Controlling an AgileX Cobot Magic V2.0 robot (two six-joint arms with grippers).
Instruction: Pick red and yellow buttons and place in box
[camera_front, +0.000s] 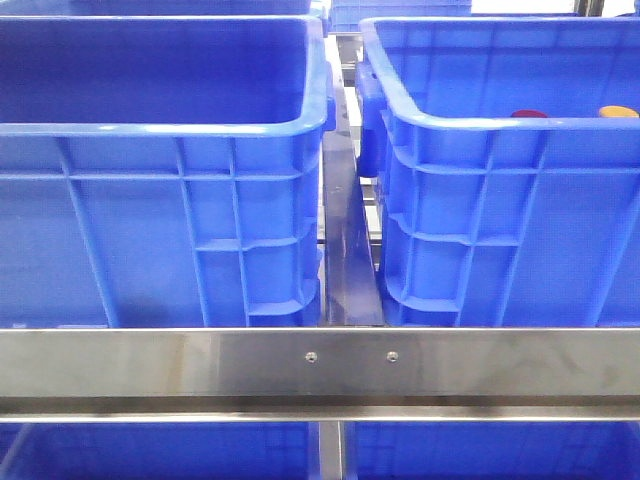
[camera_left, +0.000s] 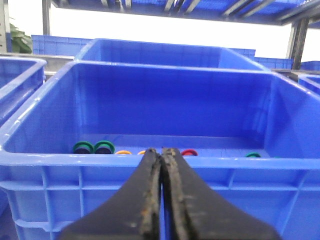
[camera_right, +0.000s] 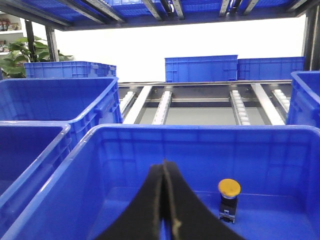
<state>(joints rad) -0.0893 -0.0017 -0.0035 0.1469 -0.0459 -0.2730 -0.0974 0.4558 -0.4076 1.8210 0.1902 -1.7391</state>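
The box is the right-hand crate in the front view, with a brighter blue inside. A dark red button and a yellow button show just above its near rim. In the right wrist view the yellow button stands on a black base on the box floor. My right gripper is shut and empty, left of it. My left gripper is shut and empty before the near wall of a crate holding a red button and a yellow one. Neither gripper shows in the front view.
A darker-inside crate stands left of the box, with a narrow gap between them. A steel rail runs across the front. Green buttons also lie in the left wrist view's crate. More crates and roller tracks lie behind.
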